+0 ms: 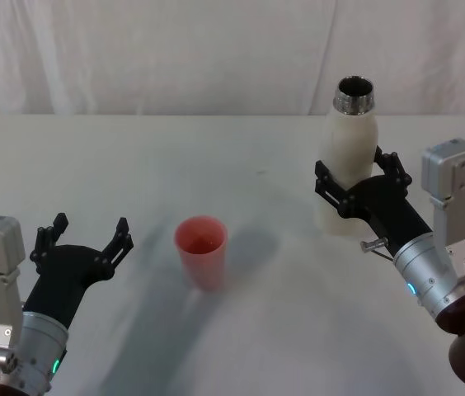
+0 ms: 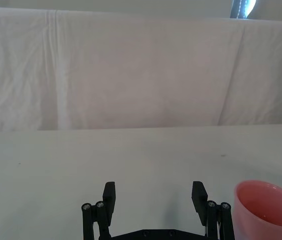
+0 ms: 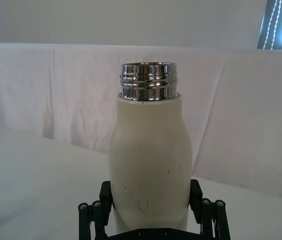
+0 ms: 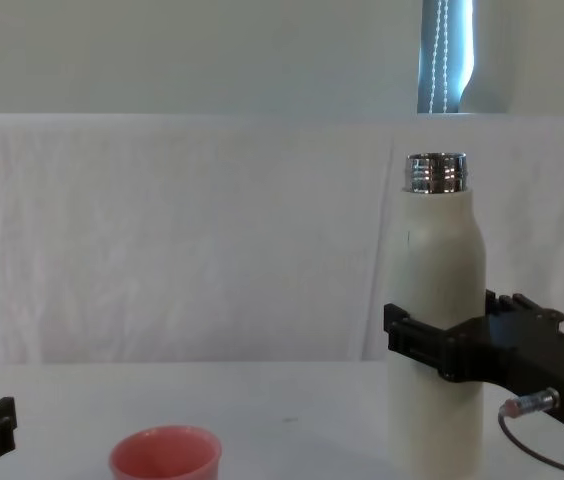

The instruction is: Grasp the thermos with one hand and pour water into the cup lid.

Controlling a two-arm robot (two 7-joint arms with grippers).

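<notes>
Right claw (image 1: 354, 183) has its black fingers (image 3: 197, 192) clamped against both sides of the thermos (image 1: 345, 165), gripping the cream-white body a little below its middle. In the chest view the same claw (image 4: 440, 350) wraps the bottle from the right, its silver-grey arm running off toward the lower right. The thermos stands upright on the white desk (image 1: 133, 165), on the robot's right side and toward the back, near the draped white cloth (image 1: 175, 58) behind. Its chrome threaded neck (image 3: 148, 81) is uncapped, and the head view looks down into the dark open mouth. Small dark scuffs mark the lower body in the right wrist view.

The cup lid (image 1: 201, 251), a small salmon-pink cup, sits upright on the desk near the middle, well apart from the thermos and closer to the robot. It stands between the two claws, nearer the left one. Whether any water lies in it cannot be told.

The left claw (image 1: 86, 240) rests low at the robot's left, its fingers (image 2: 109, 196) spread wide apart around nothing. From the left wrist view the cup lid (image 2: 266, 207) shows just beside one of its fingers, not touching it. In the chest view the cup lid (image 4: 166, 455) sits low, far shorter than the thermos (image 4: 440, 300).
</notes>
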